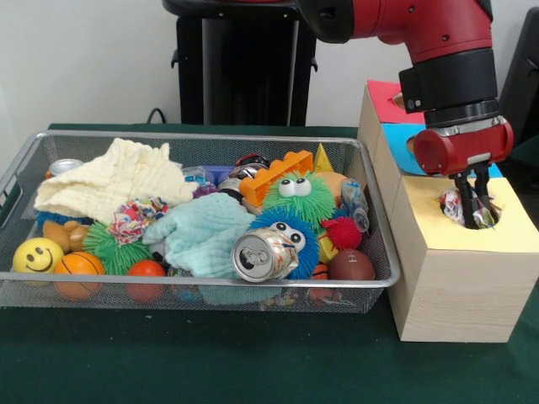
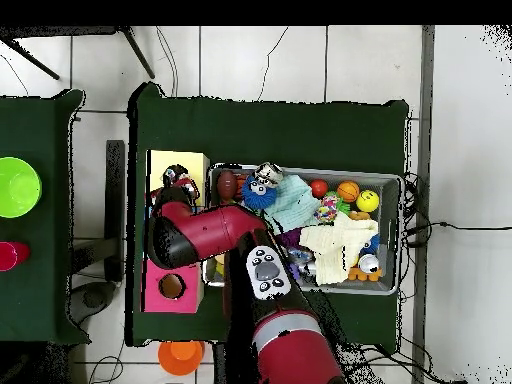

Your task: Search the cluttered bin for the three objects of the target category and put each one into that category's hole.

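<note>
The gripper (image 1: 472, 204) is clamped on a printed cloth bundle (image 1: 456, 204) right in the yellow-ringed hole (image 1: 468, 210). Pick-out step, looks like; lifting it clear of the hole is needed next.

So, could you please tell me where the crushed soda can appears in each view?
Front view: the can lies on its side at the bin's near rim, below the blue googly-eyed ball.
Overhead view: the can is at the bin's top rim, just above the blue googly-eyed ball.
Shared landmark: the cream cloth.
</note>
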`<state>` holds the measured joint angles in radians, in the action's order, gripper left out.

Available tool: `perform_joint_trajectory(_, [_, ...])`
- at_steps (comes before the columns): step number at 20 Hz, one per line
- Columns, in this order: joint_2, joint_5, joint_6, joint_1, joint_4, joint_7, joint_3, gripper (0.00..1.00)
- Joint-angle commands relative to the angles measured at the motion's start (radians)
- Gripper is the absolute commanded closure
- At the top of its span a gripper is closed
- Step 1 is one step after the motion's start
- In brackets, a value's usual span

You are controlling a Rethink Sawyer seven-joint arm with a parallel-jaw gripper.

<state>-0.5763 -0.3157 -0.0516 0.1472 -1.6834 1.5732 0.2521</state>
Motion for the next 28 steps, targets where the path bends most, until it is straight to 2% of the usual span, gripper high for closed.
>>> perform_joint_trajectory(1, [0.039, -0.069, 0.156, -0.004, 0.005, 0.007, 0.045, 1.0])
perform_joint_trajectory(8, [0.026, -0.065, 0.164, 0.0, -0.006, 0.011, 0.054, 1.0])
perform_joint_trajectory(17, [-0.059, -0.04, 0.227, 0.004, -0.056, 0.017, 0.071, 1.0])
perform_joint_trajectory(28, [-0.051, -0.05, 0.247, -0.004, -0.053, 0.021, 0.067, 1.0])
